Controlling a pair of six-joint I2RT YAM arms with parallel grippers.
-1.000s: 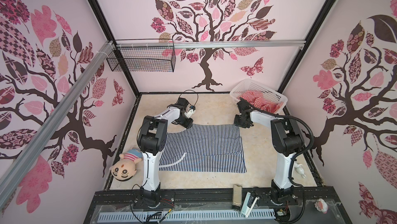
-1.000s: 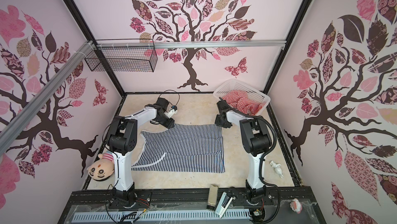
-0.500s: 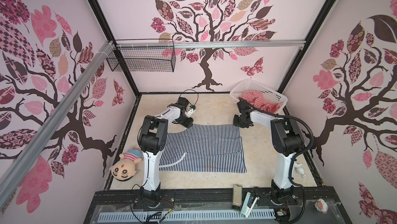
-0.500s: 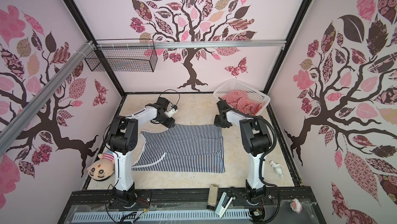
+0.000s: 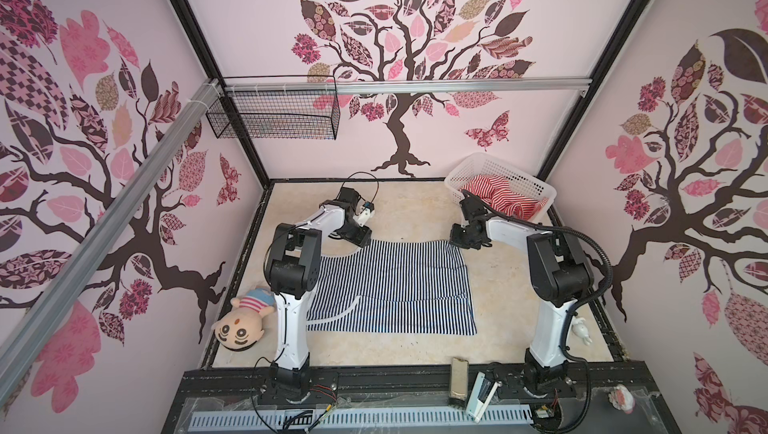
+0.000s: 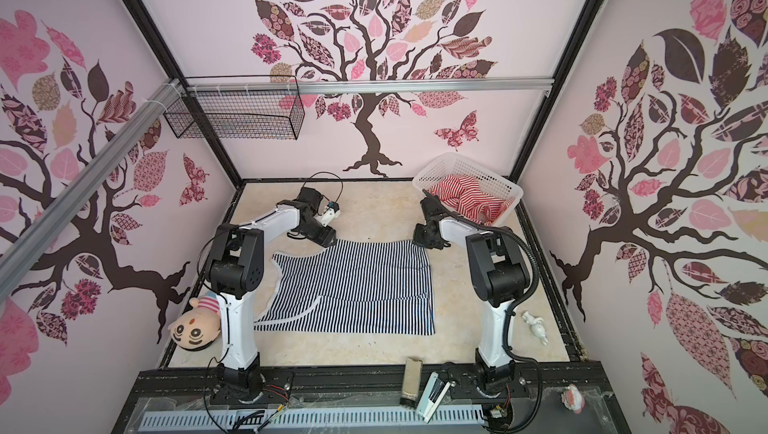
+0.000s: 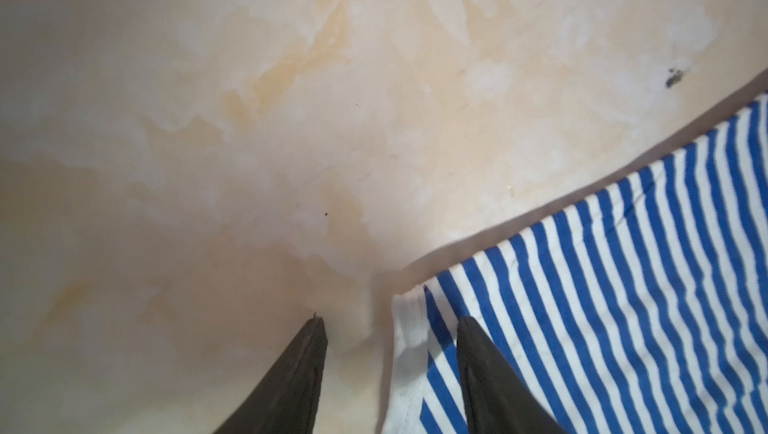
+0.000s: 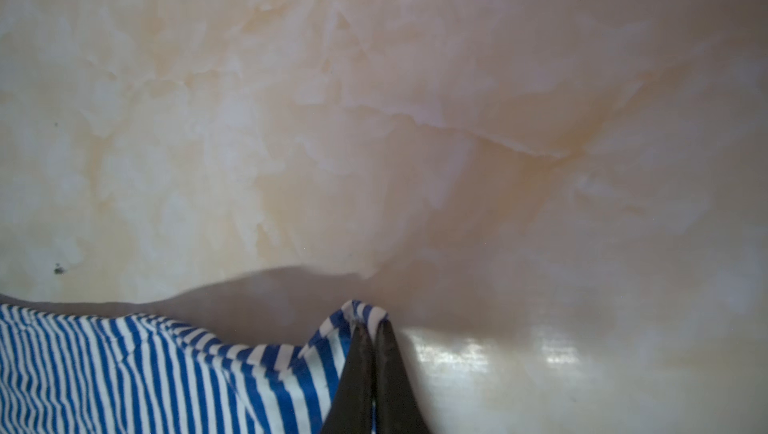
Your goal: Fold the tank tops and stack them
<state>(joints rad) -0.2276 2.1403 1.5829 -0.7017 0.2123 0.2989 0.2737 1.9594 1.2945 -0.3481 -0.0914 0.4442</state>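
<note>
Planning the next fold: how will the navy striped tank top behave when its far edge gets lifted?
Probably floppy: the corner of the navy striped tank top pinched in the right gripper puckers into a peak. It lies flat and limp, so it likely sags between grips. Thin knit, probably light.

The left arm [image 5: 291,274] and right arm [image 5: 557,274] stretch forward, wrists tipped down; the left gripper [image 7: 391,321] holds its jaws parted, while the right gripper [image 8: 372,328], off to its side, has jaws pressed together at the tips on a corner of the navy-striped tank top [image 8: 124,369].
</note>
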